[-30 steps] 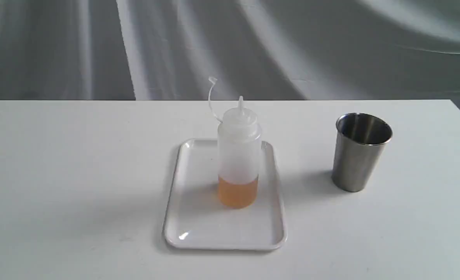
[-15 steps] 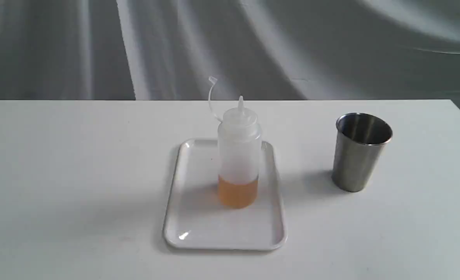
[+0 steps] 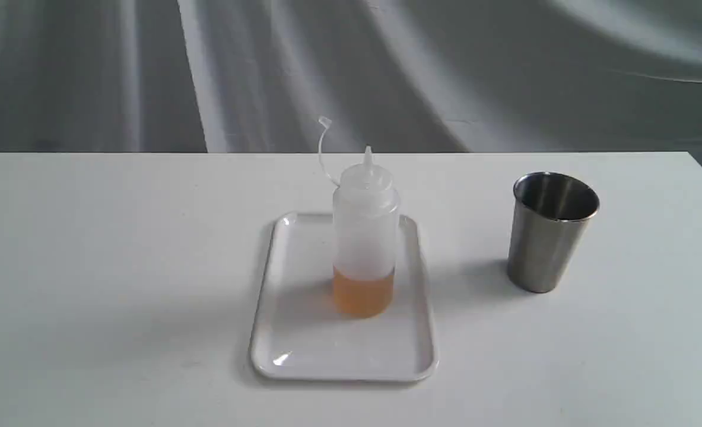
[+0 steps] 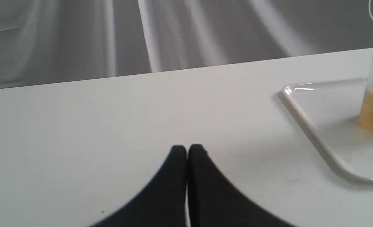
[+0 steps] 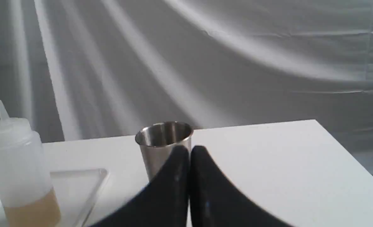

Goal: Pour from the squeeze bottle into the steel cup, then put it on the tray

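Plainly, the left claw (image 4: 186, 150) and right claw (image 5: 189, 151) are pressed closed, holding nothing.

I see the translucent white plastic squeeze bottle (image 3: 365, 237) standing upright on the flat white rectangular plastic tray (image 3: 291, 338), near its middle. The brushed stainless-steel cup (image 3: 549, 237) stands on the white table (image 3: 119, 267), well apart to the tray's right.
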Controlling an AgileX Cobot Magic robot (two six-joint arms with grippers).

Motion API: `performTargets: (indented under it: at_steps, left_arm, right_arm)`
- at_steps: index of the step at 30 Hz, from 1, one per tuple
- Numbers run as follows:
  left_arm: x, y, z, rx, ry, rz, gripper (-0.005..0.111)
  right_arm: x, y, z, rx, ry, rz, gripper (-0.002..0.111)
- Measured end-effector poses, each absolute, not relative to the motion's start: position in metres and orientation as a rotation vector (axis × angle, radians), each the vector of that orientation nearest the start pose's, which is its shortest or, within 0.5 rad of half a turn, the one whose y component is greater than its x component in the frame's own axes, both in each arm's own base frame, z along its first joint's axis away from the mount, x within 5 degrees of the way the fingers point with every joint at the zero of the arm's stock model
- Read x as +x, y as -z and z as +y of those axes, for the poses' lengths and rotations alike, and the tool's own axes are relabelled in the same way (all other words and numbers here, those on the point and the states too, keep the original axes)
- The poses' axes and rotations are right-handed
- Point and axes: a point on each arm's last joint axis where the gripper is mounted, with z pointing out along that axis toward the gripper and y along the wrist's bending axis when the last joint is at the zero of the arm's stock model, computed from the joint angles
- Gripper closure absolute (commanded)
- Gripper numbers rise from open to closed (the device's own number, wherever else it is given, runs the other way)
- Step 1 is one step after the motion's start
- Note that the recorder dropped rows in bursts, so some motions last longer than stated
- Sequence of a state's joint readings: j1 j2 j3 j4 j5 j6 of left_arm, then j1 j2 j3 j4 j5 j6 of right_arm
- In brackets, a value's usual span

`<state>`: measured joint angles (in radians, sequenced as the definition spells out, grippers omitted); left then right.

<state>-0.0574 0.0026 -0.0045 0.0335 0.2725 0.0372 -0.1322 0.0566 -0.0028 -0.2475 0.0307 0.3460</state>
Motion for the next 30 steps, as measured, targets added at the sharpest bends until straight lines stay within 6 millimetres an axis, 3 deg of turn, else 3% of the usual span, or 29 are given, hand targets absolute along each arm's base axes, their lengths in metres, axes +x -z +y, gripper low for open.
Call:
performTargets:
  at_steps: [10, 30]
  left_arm:
    - [0.055, -0.19, -0.002, 0.105, -0.017, 1.751, 0.107]
    - [0.055, -0.19, -0.002, 0.105, -0.017, 1.751, 0.107]
  right_arm:
    - [0.059, -0.194, -0.012, 0.232, 0.066, 1.707, 0.108]
    - [0.059, -0.193, -0.012, 0.234, 0.071, 1.717, 0.108]
